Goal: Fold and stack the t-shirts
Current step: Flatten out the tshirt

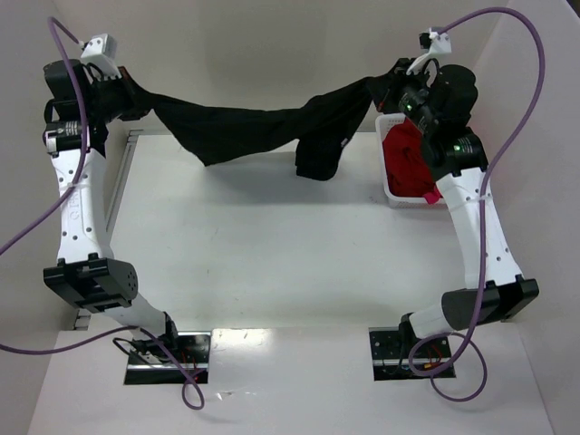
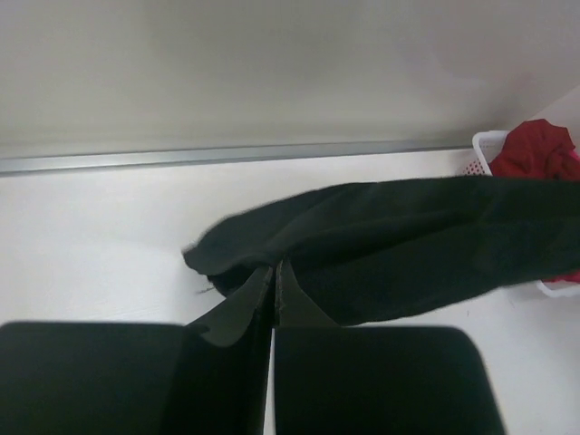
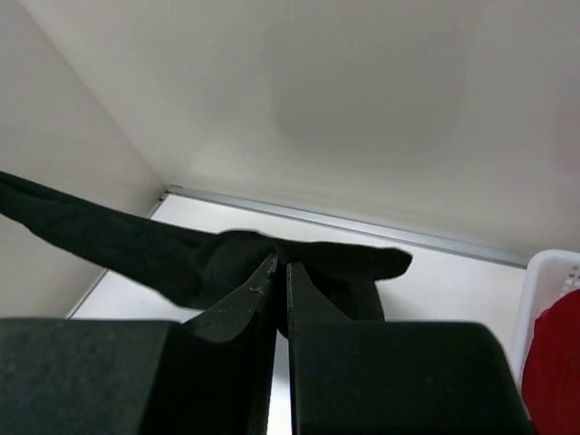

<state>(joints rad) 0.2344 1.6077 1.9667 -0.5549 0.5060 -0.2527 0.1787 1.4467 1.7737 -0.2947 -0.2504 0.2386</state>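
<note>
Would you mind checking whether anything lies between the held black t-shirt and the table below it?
Nothing visible does: the black t-shirt hangs between the left gripper and right gripper over bare table. The white basket stands off to the right, beside the drooping end.

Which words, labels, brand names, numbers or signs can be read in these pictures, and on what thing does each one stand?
There are none to read in any view. The black t-shirt is plain. The white basket and the red cloth in it show no print. The left arm and the right arm show no legible label.
</note>
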